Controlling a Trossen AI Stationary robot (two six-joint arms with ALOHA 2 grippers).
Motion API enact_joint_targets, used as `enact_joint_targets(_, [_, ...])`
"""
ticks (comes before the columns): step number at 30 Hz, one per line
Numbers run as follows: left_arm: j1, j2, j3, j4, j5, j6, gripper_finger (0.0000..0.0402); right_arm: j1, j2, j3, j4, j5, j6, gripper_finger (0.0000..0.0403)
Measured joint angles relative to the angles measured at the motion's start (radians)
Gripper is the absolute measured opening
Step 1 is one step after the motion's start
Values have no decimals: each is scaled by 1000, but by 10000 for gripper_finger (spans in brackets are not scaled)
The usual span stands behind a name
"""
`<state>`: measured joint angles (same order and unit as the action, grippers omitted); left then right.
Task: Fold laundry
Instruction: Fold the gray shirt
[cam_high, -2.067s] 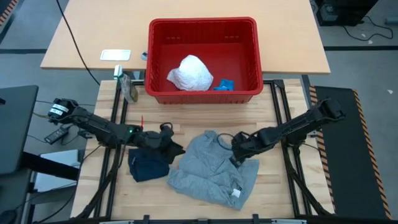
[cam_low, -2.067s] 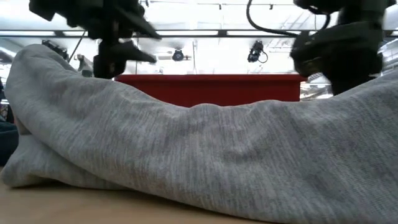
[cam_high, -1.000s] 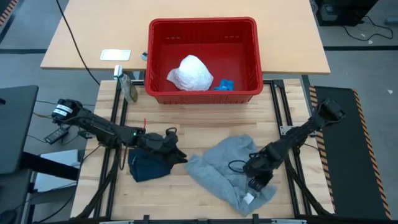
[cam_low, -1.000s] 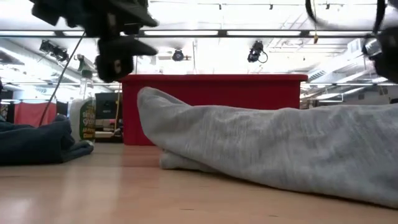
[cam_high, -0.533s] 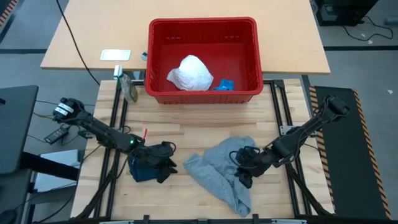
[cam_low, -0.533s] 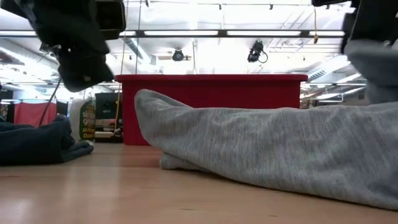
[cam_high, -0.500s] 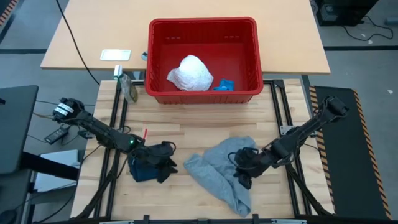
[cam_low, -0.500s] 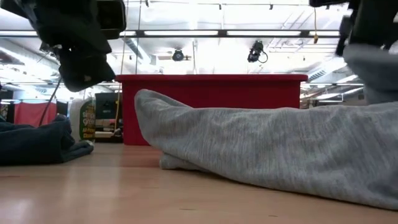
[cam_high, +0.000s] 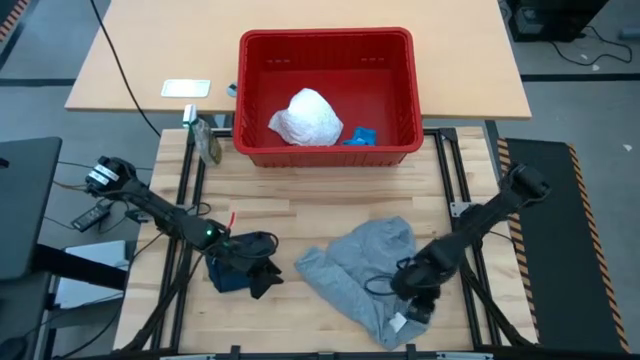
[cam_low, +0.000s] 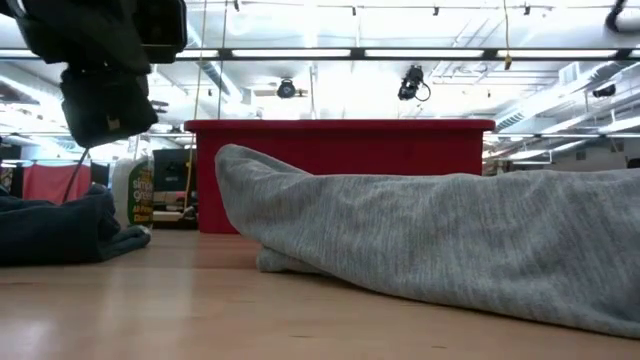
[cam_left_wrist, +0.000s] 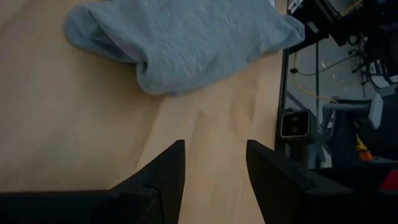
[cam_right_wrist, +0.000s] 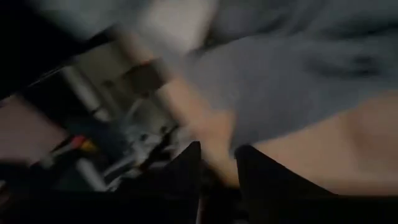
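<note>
The soft grey cloth piece lies crumpled on the wooden table. It looks light and floppy; I would grip a corner. Right gripper fingers slightly apart over its edge; left gripper empty, fingers apart.

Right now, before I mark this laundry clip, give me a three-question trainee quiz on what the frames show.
1. True or false: the white crinkly cloth lies inside the red basket.
2. Which cloth lies under the left gripper? A) grey cloth B) navy cloth C) white crinkly cloth
3. Fill in: the right gripper is over the grey cloth's edge nearest the table's ____ edge.

Key: 1 true; 2 B; 3 front
</note>
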<state>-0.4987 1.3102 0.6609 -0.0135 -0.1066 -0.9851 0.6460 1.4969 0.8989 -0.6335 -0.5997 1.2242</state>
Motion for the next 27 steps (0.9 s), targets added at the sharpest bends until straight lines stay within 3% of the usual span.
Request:
enact_joint_targets(3, [0, 0, 0, 2, 1, 1, 171, 18, -67, 0, 73, 75, -4, 106])
enact_joint_targets(7, [15, 0, 0, 2, -4, 9, 171, 6, -91, 2, 110, 357, -85, 106])
enact_joint_targets(9, [26, 0, 0, 2, -6, 9, 171, -20, -60, 2, 140, 420, -143, 106])
enact_joint_targets(17, [31, 0, 0, 2, -48, -5, 171, -87, 211, 2, 434, 378, -450, 98])
enact_joint_targets(20, [17, 0, 0, 2, -48, -101, 171, -128, 296, -1, 555, 313, -499, 90])
enact_joint_targets(23, [1, 0, 0, 2, -45, -194, 171, -174, 337, 0, 783, 279, -546, 82])
enact_joint_targets(27, [-12, 0, 0, 3, -25, -198, 171, -271, 370, 1, 1110, 306, -595, 77])
